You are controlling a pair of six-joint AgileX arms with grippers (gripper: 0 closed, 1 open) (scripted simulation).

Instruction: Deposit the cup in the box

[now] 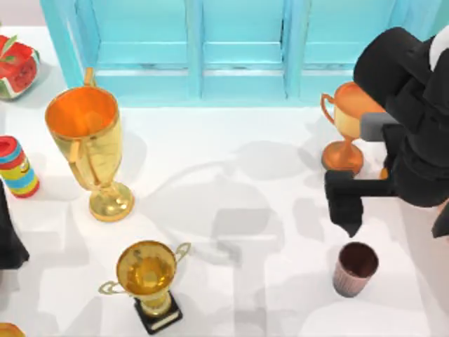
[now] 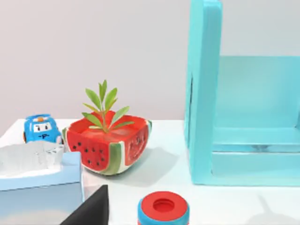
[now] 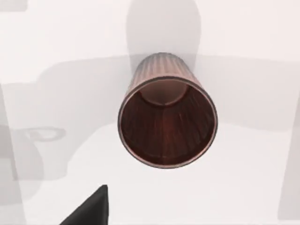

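The cup (image 1: pixel 354 268) is a small ribbed pinkish-brown tumbler with a dark brown inside, standing upright on the white table near the front right. My right gripper (image 1: pixel 345 219) hangs open just behind and above it, not touching it. In the right wrist view the cup (image 3: pixel 166 119) sits straight below with its mouth facing the camera, and one dark fingertip (image 3: pixel 89 211) shows at the edge. The box is at the back. My left arm (image 1: pixel 8 242) is parked at the table's left edge, its gripper open.
The turquoise box (image 1: pixel 210 49) lines the back. An orange trophy (image 1: pixel 345 126) stands just behind the right gripper. A tall gold trophy (image 1: pixel 88 151) and a gold trophy on a black base (image 1: pixel 149 281) stand at left. A watermelon planter (image 2: pixel 110 143), striped can (image 1: pixel 17 167), tissue box (image 2: pixel 40 180) and toy car (image 2: pixel 41 129) crowd the far left.
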